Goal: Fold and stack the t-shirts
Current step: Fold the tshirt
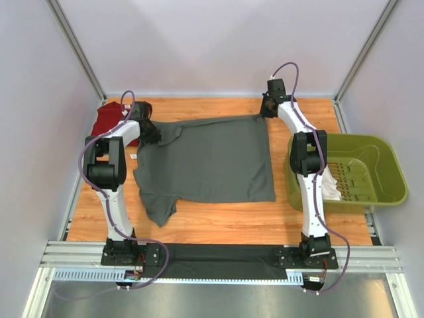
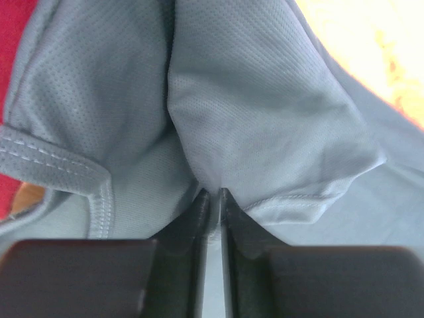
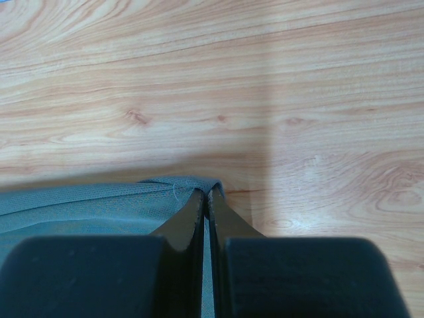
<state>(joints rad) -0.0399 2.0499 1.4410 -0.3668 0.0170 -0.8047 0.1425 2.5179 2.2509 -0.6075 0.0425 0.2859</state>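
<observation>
The dark grey t-shirt lies spread flat on the wooden table, with one sleeve pointing toward the near left. At its far left shoulder, my left gripper is pinching a fold of its fabric; the jaws are nearly together with cloth between them. My right gripper is shut on the far right hem corner, its fingertips low over the wood. The dark red t-shirt lies bunched at the far left corner behind the left gripper, and shows as a red edge in the left wrist view.
An olive-green basket stands at the right edge of the table with a white cloth inside. Grey walls close in the far side and both sides. A metal rail and a dark strip run along the near edge.
</observation>
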